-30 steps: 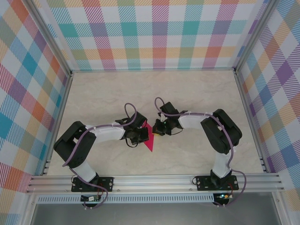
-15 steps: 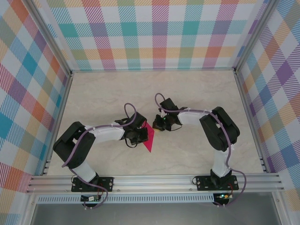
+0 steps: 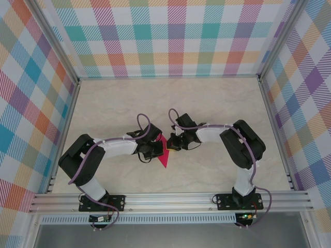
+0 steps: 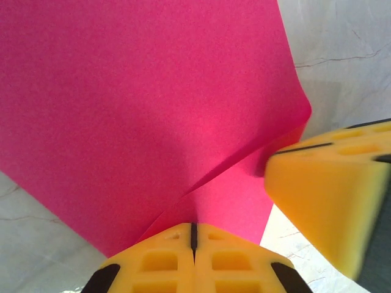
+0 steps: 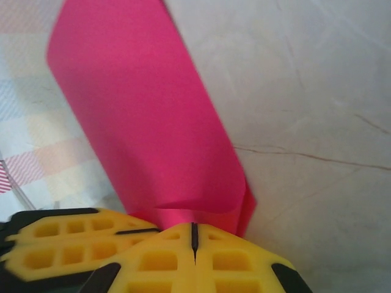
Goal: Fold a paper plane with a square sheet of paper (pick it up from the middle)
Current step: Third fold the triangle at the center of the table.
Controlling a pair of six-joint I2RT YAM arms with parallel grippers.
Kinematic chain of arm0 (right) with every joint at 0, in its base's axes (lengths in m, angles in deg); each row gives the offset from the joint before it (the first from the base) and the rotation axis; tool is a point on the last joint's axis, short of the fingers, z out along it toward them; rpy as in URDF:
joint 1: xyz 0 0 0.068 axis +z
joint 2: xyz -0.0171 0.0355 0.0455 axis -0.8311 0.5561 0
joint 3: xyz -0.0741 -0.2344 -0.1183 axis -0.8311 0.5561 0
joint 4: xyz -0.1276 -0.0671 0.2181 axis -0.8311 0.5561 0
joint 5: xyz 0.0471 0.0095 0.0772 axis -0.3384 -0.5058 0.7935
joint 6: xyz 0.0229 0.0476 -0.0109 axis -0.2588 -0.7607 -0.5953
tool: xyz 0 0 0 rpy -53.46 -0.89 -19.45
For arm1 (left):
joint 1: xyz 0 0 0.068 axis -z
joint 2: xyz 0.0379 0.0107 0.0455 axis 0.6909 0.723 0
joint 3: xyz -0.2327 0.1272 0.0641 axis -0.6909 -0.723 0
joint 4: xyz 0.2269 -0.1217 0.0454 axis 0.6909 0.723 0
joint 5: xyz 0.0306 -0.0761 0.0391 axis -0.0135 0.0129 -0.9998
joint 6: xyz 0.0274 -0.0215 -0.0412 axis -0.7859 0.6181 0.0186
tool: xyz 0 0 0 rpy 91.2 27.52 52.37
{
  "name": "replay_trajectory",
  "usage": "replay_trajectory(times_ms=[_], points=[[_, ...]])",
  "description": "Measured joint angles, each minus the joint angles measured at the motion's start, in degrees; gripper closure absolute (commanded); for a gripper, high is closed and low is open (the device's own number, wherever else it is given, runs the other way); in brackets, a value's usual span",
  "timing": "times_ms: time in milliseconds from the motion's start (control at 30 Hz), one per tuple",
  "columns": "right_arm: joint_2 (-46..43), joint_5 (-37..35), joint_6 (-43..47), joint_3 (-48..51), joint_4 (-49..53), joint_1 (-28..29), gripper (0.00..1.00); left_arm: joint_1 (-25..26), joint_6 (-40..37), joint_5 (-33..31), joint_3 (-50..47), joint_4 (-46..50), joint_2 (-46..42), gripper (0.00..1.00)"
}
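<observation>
Now pinches the square sheet of paper (image 3: 164,157), partly folded, between the arms over the table (image 3: 222,103): left gripper (image 4: 193,238) closed tight on one edge, right gripper (image 5: 193,235) closed tight on the creased end, likely to steady the fold.

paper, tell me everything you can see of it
The paper is thin, plain magenta-pink, folded into overlapping layers with a slanting flap edge. From above it shows as a narrow triangle, tip toward the near side. The left gripper and right gripper are each shut on it, one on either side; a layer curls beside the right one.
</observation>
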Motion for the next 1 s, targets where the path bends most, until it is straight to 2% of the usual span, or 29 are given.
replay_trajectory(times_ms=[367,700,867,1000], points=[[0.74,-0.79,-7.3,-1.18,1.31,-0.81,1.0,0.0,-0.17,-0.2,-1.01,-1.01,-0.57,1.0],[-0.92,-10.05,-8.52,-2.36,3.1,-3.26,1.0,0.0,-0.35,-0.2,-1.33,-1.55,-0.66,1.0],[-4.5,-8.0,-4.81,1.01,-1.03,-3.28,1.0,0.0,-0.83,-0.22,-1.33,-1.57,-0.66,1.0],[-6.16,-4.98,-4.28,3.82,-4.04,-1.03,1.0,0.0,-0.83,-0.22,-1.38,-1.66,-0.66,1.0]])
